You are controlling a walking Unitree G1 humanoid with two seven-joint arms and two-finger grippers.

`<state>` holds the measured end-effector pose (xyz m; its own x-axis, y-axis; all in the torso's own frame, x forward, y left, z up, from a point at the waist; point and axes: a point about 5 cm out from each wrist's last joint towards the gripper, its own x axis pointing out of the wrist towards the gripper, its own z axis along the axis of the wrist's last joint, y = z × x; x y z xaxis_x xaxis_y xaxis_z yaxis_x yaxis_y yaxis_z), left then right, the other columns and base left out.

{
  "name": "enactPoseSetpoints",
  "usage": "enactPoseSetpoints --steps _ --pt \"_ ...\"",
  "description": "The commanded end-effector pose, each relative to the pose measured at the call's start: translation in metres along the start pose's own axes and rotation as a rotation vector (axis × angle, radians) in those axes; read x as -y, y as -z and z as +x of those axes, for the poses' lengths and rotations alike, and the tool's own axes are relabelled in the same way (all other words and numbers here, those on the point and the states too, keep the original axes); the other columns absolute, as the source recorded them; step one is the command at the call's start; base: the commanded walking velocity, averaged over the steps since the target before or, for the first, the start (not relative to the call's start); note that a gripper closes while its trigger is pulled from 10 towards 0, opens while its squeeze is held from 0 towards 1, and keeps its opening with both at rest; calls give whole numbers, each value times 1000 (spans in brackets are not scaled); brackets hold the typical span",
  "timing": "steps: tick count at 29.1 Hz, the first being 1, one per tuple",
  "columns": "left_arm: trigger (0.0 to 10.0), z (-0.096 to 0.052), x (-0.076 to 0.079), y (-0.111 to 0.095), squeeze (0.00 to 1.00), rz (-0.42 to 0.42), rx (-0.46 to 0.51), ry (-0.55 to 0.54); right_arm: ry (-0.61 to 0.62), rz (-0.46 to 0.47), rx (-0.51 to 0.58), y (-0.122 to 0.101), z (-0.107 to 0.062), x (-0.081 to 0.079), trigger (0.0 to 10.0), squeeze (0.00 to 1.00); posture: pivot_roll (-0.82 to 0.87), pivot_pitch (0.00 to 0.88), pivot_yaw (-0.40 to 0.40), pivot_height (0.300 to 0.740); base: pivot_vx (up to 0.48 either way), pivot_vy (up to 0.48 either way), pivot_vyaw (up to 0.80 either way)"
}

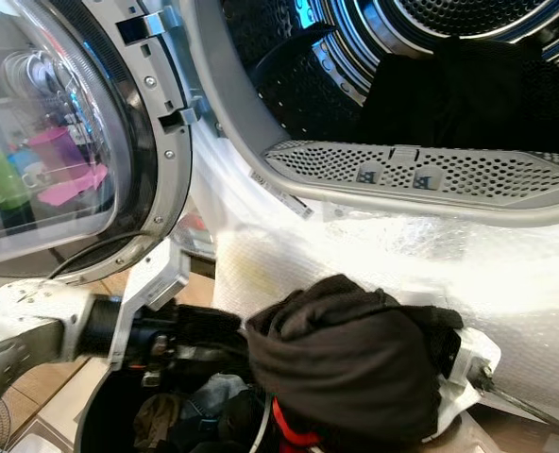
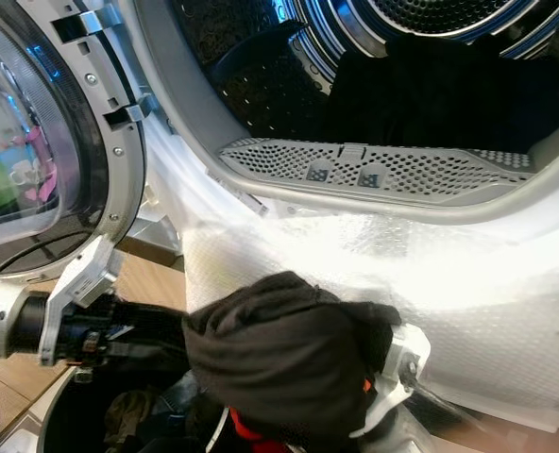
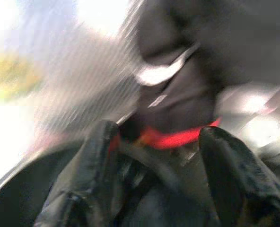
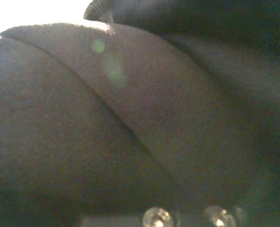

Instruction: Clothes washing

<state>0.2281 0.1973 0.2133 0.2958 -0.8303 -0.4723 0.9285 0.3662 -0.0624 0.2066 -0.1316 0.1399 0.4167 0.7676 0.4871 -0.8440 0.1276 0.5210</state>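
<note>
So where you stood at this point: the washing was only partly loaded, I'd say. The front-loading machine with the perforated steel drum (image 1: 421,57) had its round glass door (image 1: 62,142) swung wide open on your left, and something dark already lay inside the drum, though it was too shadowy to tell what. The big bundle of black fabric (image 1: 346,354) was held up in front of the machine, below the grey perforated lip of the opening (image 1: 421,175) and not yet over it, against the white bubble-wrap sheet (image 1: 506,274) covering the machine's front. Your left pincer (image 3: 154,142) reached in from the left, its fingers apart around the underside of the bundle near a red strip of cloth (image 3: 178,138). Your right pincer was buried in the fabric from the other side, so you couldn't tell whether it was clamped or spread. Below, the dark round basket (image 1: 105,415) had more clothes in it. So my read: this bundle needed lifting into the drum, then the rest, then the door shut.
</note>
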Motion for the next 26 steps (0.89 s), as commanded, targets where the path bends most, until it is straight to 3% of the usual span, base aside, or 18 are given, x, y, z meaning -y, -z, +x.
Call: enactPoseSetpoints --steps 1,7,11,12,13,14,15,16,20,24,26 --pt "10000 -8 -7 9 1000 2 -54 -73 -85 -13 11 -5 9 -10 0 0 -22 0 259 740 0 0 0" --pt "10000 1 -19 71 1000 -71 -250 -196 -180 3 -91 -1 8 -28 0 0 -24 19 251 740 0 0 0" --pt "10000 15 -29 103 1000 -109 -293 -290 -221 21 -135 3 10 -37 0 0 -31 21 247 740 0 0 0" --pt "10000 19 -32 112 804 -103 -316 -330 -234 24 -146 3 11 -40 0 0 -31 21 247 740 0 0 0" --pt "10000 26 -37 131 804 -134 -336 -390 -274 31 -159 4 15 -46 0 0 -32 22 244 740 0 0 0" --pt "10000 28 -39 137 333 -149 -338 -413 -293 31 -162 3 18 -50 0 0 -36 23 244 740 0 0 0" --pt "10000 28 -39 137 333 -149 -338 -413 -293 31 -162 3 18 -50 0 0 -36 23 244 740 0 0 0" --pt "10000 31 -43 152 0 -174 -373 -486 -330 29 -161 2 23 -56 0 0 -39 24 244 740 0 0 0" --pt "10000 41 -47 191 0 -269 -420 -651 -432 26 -150 -3 36 -72 0 0 -42 23 240 740 0 0 0" --pt "10000 48 -42 210 0 -249 -479 -654 -491 31 -148 -7 42 -82 0 0 -42 23 240 740 0 0 0" --pt "10000 53 -37 226 0 -205 -554 -645 -531 22 -131 -15 49 -88 0 0 -58 23 236 740 0 0 0"
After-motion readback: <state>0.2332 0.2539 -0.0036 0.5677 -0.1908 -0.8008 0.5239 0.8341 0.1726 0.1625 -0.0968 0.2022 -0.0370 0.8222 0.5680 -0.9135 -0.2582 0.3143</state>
